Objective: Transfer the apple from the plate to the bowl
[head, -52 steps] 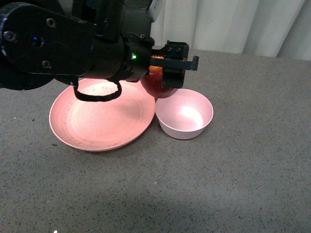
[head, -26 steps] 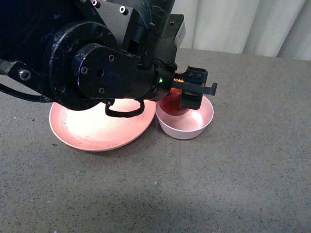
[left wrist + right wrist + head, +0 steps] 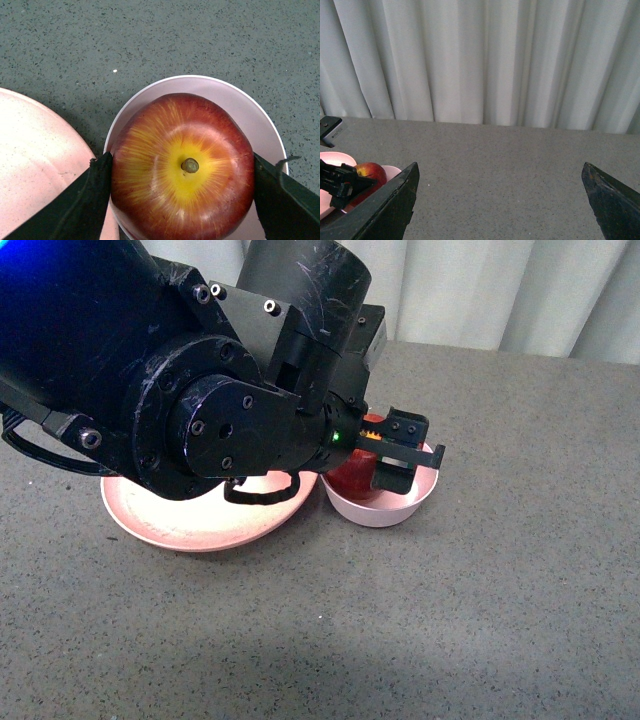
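My left gripper (image 3: pixel 385 455) is shut on the dark-red apple (image 3: pixel 352 480) and holds it down inside the small pale pink bowl (image 3: pixel 400 508). In the left wrist view the apple (image 3: pixel 182 167), stem up and yellow round the stem, fills most of the bowl (image 3: pixel 250 112), with a black finger (image 3: pixel 95 192) pressed on each side. The wide salmon-pink plate (image 3: pixel 190 530) lies just left of the bowl, mostly hidden by my left arm; its edge shows in the left wrist view (image 3: pixel 35 160). My right gripper (image 3: pixel 500 200) is open and empty, off to the right, out of the front view.
The dishes stand on a grey speckled tabletop (image 3: pixel 470 620). A white curtain (image 3: pixel 500 290) hangs behind the table's far edge. The right wrist view shows the apple (image 3: pixel 370 175) and bowl far off at its edge.
My left gripper carried the apple from above the plate's right rim over to the bowl and lowered it in. The arm now covers more of the plate.
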You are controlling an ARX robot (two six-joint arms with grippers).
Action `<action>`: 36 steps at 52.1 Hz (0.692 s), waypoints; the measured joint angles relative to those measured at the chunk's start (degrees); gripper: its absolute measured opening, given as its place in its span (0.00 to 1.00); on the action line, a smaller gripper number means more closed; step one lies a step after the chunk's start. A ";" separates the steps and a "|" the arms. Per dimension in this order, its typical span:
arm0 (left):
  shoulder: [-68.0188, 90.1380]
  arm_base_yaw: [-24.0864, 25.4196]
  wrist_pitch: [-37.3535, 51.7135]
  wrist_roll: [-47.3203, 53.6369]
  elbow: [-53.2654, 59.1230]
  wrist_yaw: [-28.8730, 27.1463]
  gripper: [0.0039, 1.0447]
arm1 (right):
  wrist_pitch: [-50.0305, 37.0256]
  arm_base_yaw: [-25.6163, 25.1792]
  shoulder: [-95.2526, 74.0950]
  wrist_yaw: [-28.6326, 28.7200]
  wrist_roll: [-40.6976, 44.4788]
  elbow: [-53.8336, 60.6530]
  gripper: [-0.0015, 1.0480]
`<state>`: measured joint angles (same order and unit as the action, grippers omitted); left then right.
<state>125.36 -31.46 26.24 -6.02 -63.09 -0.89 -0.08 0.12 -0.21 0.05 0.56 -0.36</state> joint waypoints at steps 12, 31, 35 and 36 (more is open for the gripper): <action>-0.42 0.33 2.86 0.07 0.81 0.17 0.93 | 0.00 0.02 0.00 0.02 0.00 0.00 0.91; -10.01 2.69 11.21 -0.42 11.76 -2.19 0.94 | 0.00 0.02 0.00 0.00 0.00 0.00 0.91; -12.48 3.67 12.59 -0.33 14.95 -3.56 0.94 | 0.00 0.02 0.00 0.00 0.00 0.00 0.91; -12.85 3.82 12.83 -0.35 15.47 -3.80 0.94 | 0.00 0.02 0.00 0.00 0.00 0.00 0.91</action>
<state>112.51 -27.64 39.07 -6.37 -47.62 -4.69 -0.08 0.14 -0.21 0.05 0.56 -0.36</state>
